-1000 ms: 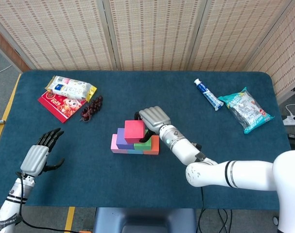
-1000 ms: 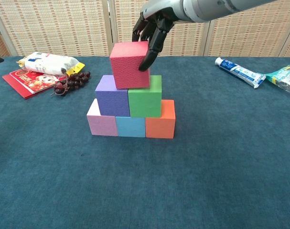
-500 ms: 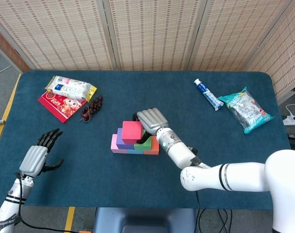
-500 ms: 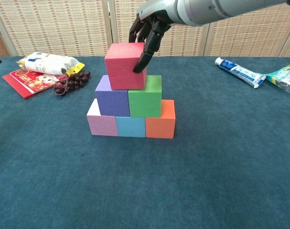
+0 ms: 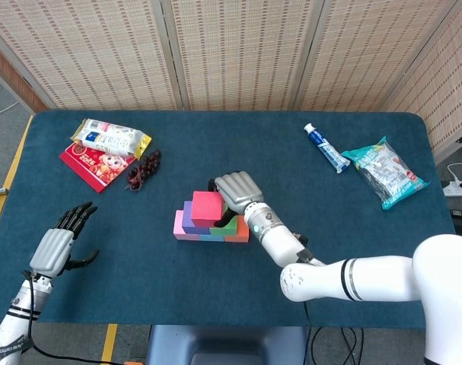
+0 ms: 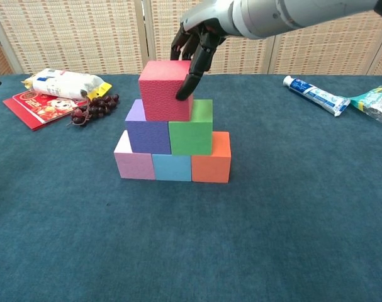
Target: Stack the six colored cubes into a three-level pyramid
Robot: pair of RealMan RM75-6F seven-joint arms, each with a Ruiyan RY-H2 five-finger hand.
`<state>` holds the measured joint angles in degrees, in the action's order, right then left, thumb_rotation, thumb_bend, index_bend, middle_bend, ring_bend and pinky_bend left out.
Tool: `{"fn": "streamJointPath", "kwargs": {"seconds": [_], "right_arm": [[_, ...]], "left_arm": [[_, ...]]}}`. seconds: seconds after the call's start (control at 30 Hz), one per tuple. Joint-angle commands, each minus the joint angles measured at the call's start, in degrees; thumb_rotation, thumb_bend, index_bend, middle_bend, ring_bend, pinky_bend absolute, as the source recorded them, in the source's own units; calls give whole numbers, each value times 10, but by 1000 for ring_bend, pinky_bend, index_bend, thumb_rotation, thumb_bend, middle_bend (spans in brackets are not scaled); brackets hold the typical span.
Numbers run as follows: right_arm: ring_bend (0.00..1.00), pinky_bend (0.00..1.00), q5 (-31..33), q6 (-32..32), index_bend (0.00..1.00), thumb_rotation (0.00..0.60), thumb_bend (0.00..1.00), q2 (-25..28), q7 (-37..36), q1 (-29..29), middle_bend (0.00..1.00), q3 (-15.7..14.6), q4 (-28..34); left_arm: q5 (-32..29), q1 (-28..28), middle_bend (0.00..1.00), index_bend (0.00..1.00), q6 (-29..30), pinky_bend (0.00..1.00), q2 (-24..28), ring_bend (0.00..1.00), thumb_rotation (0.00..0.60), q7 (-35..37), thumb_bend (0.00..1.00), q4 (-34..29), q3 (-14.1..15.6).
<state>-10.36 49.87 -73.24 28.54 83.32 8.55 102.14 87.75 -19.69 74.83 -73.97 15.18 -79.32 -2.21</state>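
Note:
The pyramid stands mid-table. Its base is a pink cube (image 6: 133,163), a light blue cube (image 6: 172,168) and an orange cube (image 6: 211,157). A purple cube (image 6: 146,135) and a green cube (image 6: 191,129) sit on them. The red cube (image 6: 164,91) (image 5: 206,207) lies flat on top, shifted left, mostly over the purple one. My right hand (image 6: 200,38) (image 5: 237,188) reaches in from the right and holds the red cube, thumb on its front face, fingers behind it. My left hand (image 5: 59,243) hovers open near the table's front left, holding nothing.
Snack packets (image 6: 63,83) and a red packet (image 6: 39,107) lie at the back left beside dark grapes (image 6: 93,108). A toothpaste tube (image 6: 315,95) and a teal bag (image 5: 383,171) lie at the back right.
The red cube, tilted a second ago, has been shifted left and now sits level on the purple and green cubes. My right hand followed it. The left hand barely moved.

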Motion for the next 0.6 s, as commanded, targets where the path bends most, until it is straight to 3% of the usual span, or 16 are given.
{"fn": "streamJointPath", "kwargs": {"seconds": [0.03, 0.17, 0.47, 0.6], "right_arm": [[381, 357, 2, 2, 513, 600, 218, -2, 3, -1, 513, 1, 0], [365, 336, 2, 2, 435, 600, 218, -3, 8, -2, 499, 3, 0], [270, 247, -9, -6, 47, 600, 212, 2, 15, -8, 334, 5, 10], [212, 186, -9, 0, 0, 600, 179, 6, 22, -8, 250, 4, 22]], "left_arm": [[0, 0, 0, 12, 0, 104, 0, 0, 600, 0, 307, 0, 1], [0, 0, 0, 11, -1, 105, -1, 0, 600, 1, 308, 2, 0], [-1, -3, 0, 7, -4, 104, -4, 0, 600, 2, 307, 6, -1], [-1, -5, 0, 2, -5, 102, -6, 0, 600, 2, 306, 7, -3]]}}
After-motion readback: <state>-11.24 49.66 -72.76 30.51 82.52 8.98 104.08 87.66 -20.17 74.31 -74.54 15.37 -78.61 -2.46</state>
